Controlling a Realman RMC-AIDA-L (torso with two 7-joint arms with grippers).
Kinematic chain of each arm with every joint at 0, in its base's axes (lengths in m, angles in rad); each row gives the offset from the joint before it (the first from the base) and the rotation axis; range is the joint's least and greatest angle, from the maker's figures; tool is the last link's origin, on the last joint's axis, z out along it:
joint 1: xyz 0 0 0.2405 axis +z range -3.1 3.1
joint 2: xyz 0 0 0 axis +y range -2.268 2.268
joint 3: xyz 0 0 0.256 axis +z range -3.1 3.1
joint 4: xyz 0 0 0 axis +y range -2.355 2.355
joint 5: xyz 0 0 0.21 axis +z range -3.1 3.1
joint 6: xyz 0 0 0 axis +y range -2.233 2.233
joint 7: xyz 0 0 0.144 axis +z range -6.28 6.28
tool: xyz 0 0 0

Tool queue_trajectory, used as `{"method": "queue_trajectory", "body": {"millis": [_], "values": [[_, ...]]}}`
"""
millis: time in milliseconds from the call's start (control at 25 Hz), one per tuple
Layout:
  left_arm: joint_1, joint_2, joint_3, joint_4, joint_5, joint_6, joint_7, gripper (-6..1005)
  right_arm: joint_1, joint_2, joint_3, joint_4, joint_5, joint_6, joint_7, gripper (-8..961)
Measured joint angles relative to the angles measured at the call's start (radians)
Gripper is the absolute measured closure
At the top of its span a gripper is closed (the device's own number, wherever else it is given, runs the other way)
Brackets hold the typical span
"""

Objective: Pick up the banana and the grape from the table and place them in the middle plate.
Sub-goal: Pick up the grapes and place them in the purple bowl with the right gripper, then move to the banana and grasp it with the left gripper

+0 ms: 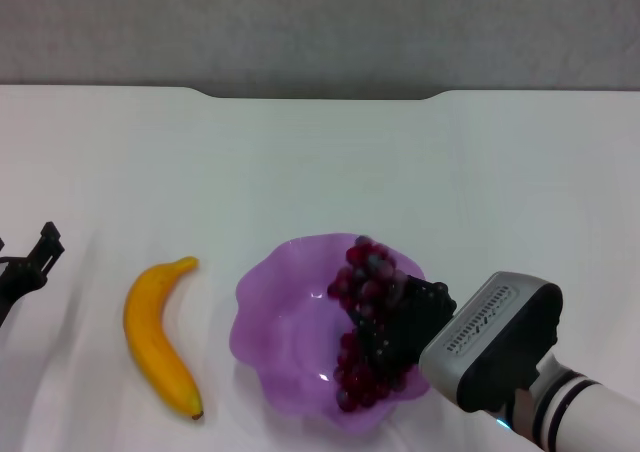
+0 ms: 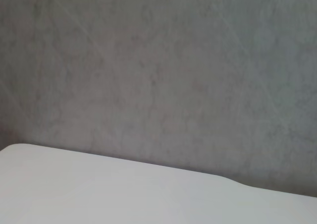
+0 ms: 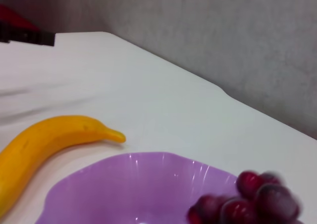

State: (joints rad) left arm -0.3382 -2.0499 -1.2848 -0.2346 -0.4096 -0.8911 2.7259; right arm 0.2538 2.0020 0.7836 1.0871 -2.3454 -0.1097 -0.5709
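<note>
The banana (image 1: pixel 157 338) lies on the white table (image 1: pixel 320 162), just left of the purple scalloped middle plate (image 1: pixel 280 322); it also shows in the right wrist view (image 3: pixel 44 144). The grape (image 1: pixel 362 317) lies along the right side of the plate, seen close in the right wrist view (image 3: pixel 247 204). My right gripper (image 1: pixel 395 330) reaches in from the lower right and is opening at the middle of the bunch, low over the plate (image 3: pixel 129 184). My left gripper (image 1: pixel 25 262) is open and empty at the far left edge, left of the banana.
The table's far edge has a shallow notch (image 1: pixel 320 94) with a grey wall behind it. The left wrist view shows only the table edge (image 2: pixel 124 184) and that wall. My right arm's grey wrist housing (image 1: pixel 495 342) stands at the plate's near right side.
</note>
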Motion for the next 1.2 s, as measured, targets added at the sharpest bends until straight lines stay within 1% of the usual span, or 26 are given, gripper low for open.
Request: {"method": "queue_trajectory", "body": {"millis": [120, 280, 520, 560, 600, 640, 760, 880, 1000, 1120, 1200], "values": [[0.0, 0.0, 0.001, 0.0, 0.0, 0.0, 0.0, 212, 0.003, 0.0, -0.003, -0.004, 0.0, -0.015, 0.001, 501], [0.001, -0.001, 0.001, 0.0, 0.0, 0.0, 0.0, 213, 0.002, 0.0, -0.007, -0.028, 0.008, -0.096, 0.019, 464], [0.007, -0.001, 0.0, 0.0, 0.0, 0.0, -0.001, 213, -0.005, -0.004, -0.026, -0.021, -0.014, -0.163, 0.015, 222], [0.007, -0.001, 0.0, 0.0, 0.0, 0.0, -0.001, 213, -0.007, -0.004, -0.03, -0.019, -0.024, -0.185, 0.012, 132], [0.009, -0.001, 0.0, 0.0, 0.0, 0.0, -0.001, 213, -0.015, -0.004, -0.034, -0.014, -0.057, -0.257, 0.011, 42], [0.009, -0.001, 0.0, 0.0, 0.0, 0.0, 0.0, 213, -0.015, -0.004, -0.034, -0.014, -0.057, -0.257, 0.011, 43], [0.009, -0.001, 0.0, 0.0, 0.0, 0.0, 0.0, 213, -0.037, -0.004, -0.028, -0.009, -0.077, -0.368, 0.01, 46], [0.01, 0.0, 0.005, -0.004, 0.001, -0.006, -0.005, 214, -0.08, -0.005, -0.003, -0.026, -0.079, -0.479, -0.005, 48], [0.01, -0.003, 0.01, -0.012, 0.007, -0.011, -0.01, 214, -0.122, -0.002, 0.021, -0.075, -0.074, -0.611, -0.056, 46], [0.01, -0.005, 0.014, -0.016, 0.009, -0.012, -0.01, 214, -0.134, 0.001, 0.025, -0.14, -0.018, -0.755, -0.07, 46], [0.01, -0.005, 0.022, -0.02, 0.008, -0.013, -0.011, 214, -0.137, 0.001, 0.021, -0.156, 0.052, -0.803, -0.07, 47]]}}
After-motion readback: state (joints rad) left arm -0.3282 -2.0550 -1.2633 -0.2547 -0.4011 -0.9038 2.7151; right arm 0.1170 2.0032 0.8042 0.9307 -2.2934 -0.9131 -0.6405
